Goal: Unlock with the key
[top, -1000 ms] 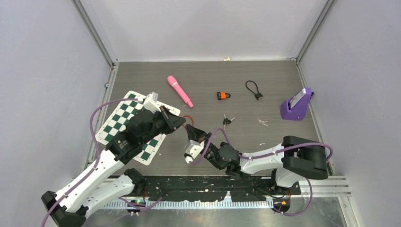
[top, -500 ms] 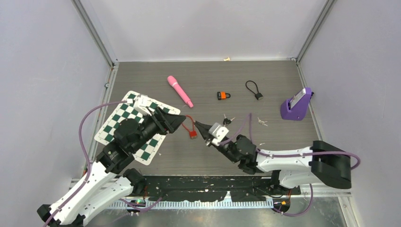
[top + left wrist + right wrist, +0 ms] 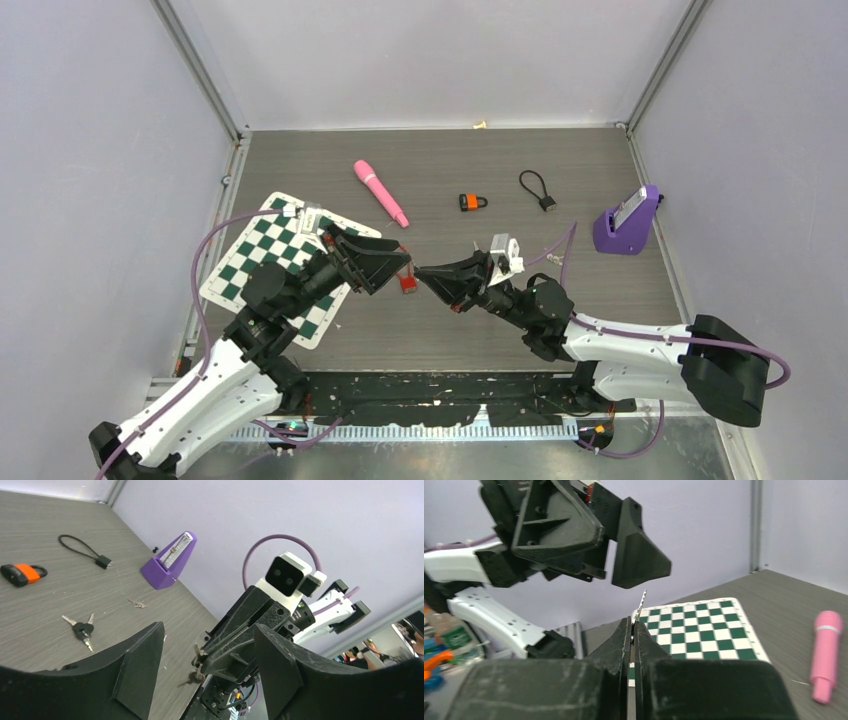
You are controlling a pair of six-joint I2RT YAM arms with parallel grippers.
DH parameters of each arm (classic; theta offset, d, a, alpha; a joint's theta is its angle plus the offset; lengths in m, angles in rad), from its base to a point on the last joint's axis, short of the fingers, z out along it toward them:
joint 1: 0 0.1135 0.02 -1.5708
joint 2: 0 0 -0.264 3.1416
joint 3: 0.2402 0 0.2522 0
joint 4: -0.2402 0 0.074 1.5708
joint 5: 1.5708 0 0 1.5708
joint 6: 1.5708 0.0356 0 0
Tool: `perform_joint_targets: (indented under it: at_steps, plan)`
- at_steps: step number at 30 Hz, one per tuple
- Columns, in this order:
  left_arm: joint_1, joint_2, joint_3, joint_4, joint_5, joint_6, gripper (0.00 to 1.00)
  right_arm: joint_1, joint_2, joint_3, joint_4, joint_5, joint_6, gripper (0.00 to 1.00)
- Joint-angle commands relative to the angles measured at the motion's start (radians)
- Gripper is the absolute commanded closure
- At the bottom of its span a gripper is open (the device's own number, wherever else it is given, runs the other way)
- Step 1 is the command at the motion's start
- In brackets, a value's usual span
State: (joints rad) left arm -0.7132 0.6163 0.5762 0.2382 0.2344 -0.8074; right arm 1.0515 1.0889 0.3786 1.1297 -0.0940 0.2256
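Fingers [image 3: 620, 645] of our right gripper [image 3: 428, 273] pinch a small key [image 3: 642, 601], tip pointing up. Our left gripper [image 3: 400, 270] is spread wide, holding nothing. We see the red padlock [image 3: 408, 284] between both gripper tips.

Soft, even light falls from overhead, leaving only faint shadows on the grey table [image 3: 560, 170] and no glare. The top view is sharp throughout. In the wrist views the left gripper [image 3: 207, 630] and right gripper [image 3: 633, 625] loom dark and blurred (very close to the lens), the key [image 3: 642, 600] thin but legible, far corners soft
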Motion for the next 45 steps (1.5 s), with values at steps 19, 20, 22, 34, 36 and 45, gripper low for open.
perform_joint_targets:
  at_steps: [19,20,22,34,36,45]
  plan:
    - [-0.001,0.055,0.006,0.200,0.156,-0.045,0.51,-0.028,0.051,0.024,0.247,-0.060,0.275,0.95]
    - [0.000,0.058,0.008,0.201,0.157,-0.045,0.53,-0.029,0.051,0.025,0.248,-0.061,0.280,0.95]
    - [-0.002,0.063,0.007,0.211,0.163,-0.048,0.56,-0.028,0.053,0.028,0.250,-0.061,0.285,0.95]
    - [-0.006,0.075,0.014,0.217,0.176,-0.052,1.00,-0.034,0.079,0.042,0.250,-0.069,0.315,0.95]
    - [-0.008,0.072,0.015,0.213,0.170,-0.053,1.00,-0.034,0.079,0.042,0.247,-0.068,0.316,0.94]
    - [-0.008,0.038,0.035,0.093,0.105,0.008,1.00,-0.037,0.012,0.034,0.153,-0.033,0.292,0.60]
